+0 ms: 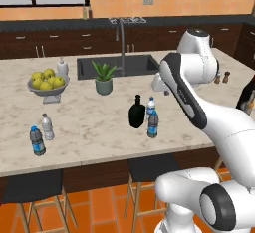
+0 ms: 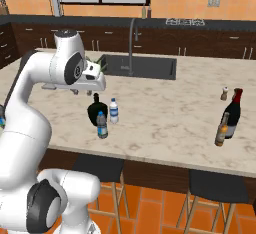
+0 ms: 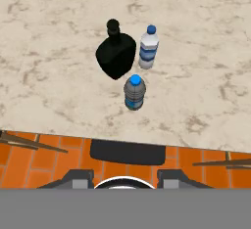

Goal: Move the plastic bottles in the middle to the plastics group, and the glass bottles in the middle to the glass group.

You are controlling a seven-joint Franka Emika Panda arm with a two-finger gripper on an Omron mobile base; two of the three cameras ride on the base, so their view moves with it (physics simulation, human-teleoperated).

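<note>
Standing at the lower left of the left base view, the dark-grey bottle and pale bottle are seen close together on the marble surface. Near the middle, the black glass bottle is flanked by the clear bottle and the dark-tinted bottle. At the right edge, the tall dark bottle and amber bottle are grouped. The gripper is wide open; nothing is held.

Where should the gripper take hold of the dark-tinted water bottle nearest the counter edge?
Probably around the dark-tinted water bottle's upright body, coming from the counter-edge side: the black glass bottle and clear water bottle stand close behind it.
</note>
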